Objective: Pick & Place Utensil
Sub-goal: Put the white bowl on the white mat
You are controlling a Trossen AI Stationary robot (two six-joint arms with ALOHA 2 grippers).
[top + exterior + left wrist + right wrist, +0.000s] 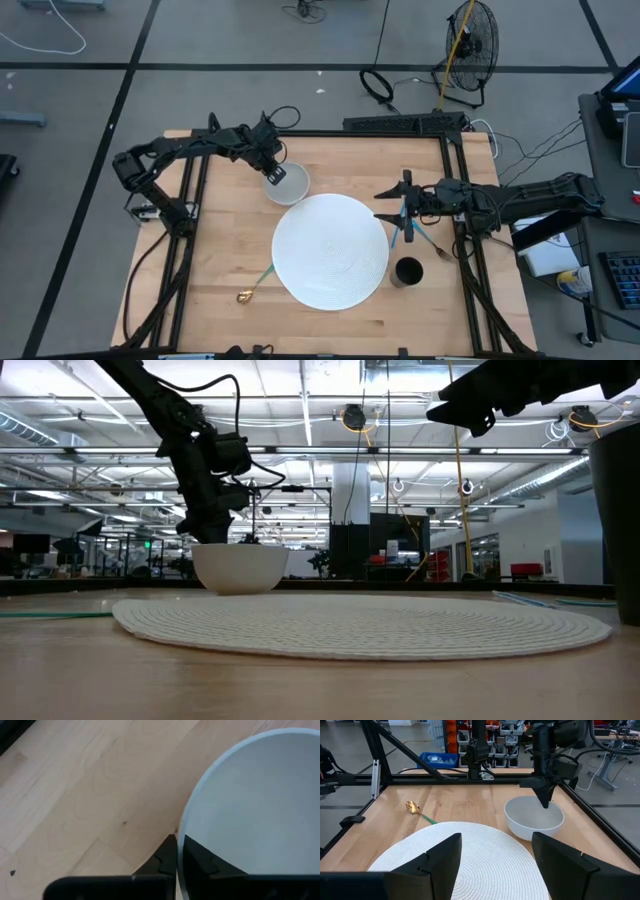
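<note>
Now left end effector pinching bowl rim; right end effector spread above placemat.

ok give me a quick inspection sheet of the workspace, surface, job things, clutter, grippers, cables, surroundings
Surface: wooden table, bare wood around the items.
Job's things: gold-bowled spoon with green handle at the mat's left edge; round white placemat mid-table; white bowl behind it; dark cup at the mat's right; teal-handled utensils under the right arm.
Clutter: nothing seen.
Grippers: left gripper closed on the bowl's rim; right gripper open above the mat's right edge.
Cables: loose cables on the floor behind the table.
Surroundings: floor fan; desk with keyboard on the right.
</note>
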